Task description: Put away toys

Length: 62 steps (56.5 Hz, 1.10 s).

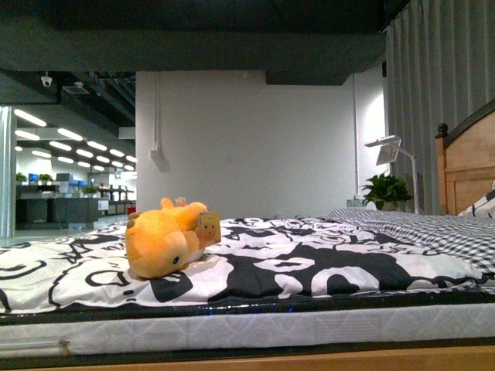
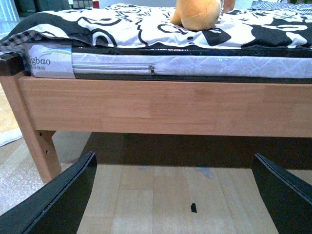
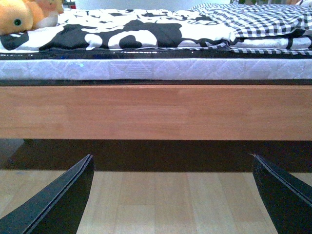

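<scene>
1. Left claw (image 2: 173, 155): released. My two dark fingers (image 2: 58, 200) stand wide apart with nothing between them. Plank floor (image 2: 161, 190) lies below the claw, with a small black object (image 2: 193, 207) on it.

2. Right claw (image 3: 171, 156): released. The fingers are spread equally wide and hold nothing.

3. Ahead of both claws runs the wooden rail (image 2: 170, 107) of a bed. A white quilted mattress (image 2: 219, 66) with a zip sits above it. Neither claw touches either part.

4. The surface (image 1: 325, 267) is the bed top, covered by a black-and-white patterned spread. A checked cover (image 3: 258, 19) lies on it beyond my right claw.

5. Task item: one yellow-orange plush toy (image 1: 166, 239) lies on the surface, near the edge that faces me.
 - From the left claw it lies beyond the rail, roughly straight ahead and well apart.
 - From the right claw it lies beyond the rail, far toward my left arm's side. One black eye shows.
 - A small tag is attached to the toy.

6. A wooden headboard (image 1: 468, 162) stands far out on my right claw's side.
</scene>
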Each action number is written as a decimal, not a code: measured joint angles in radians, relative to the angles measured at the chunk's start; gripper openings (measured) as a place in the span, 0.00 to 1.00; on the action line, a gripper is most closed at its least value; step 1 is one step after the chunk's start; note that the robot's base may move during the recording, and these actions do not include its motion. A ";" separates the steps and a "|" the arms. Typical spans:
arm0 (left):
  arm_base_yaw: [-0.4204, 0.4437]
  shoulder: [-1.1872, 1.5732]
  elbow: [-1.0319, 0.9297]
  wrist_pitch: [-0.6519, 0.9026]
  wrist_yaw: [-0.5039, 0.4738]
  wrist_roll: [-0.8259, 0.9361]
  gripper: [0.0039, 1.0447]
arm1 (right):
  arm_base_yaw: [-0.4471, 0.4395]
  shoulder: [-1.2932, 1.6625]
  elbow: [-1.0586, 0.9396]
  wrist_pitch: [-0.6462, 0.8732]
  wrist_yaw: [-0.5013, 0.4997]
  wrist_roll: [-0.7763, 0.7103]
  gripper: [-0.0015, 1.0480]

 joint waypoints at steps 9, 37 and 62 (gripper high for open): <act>0.000 0.000 0.000 0.000 0.000 0.000 0.94 | 0.000 0.000 0.000 0.000 0.000 0.000 0.94; 0.000 0.000 0.000 0.000 0.000 0.000 0.94 | 0.000 0.000 0.000 0.000 0.000 0.000 0.94; 0.000 0.000 0.000 0.000 0.000 0.000 0.94 | 0.000 0.000 0.000 0.000 0.001 0.000 0.94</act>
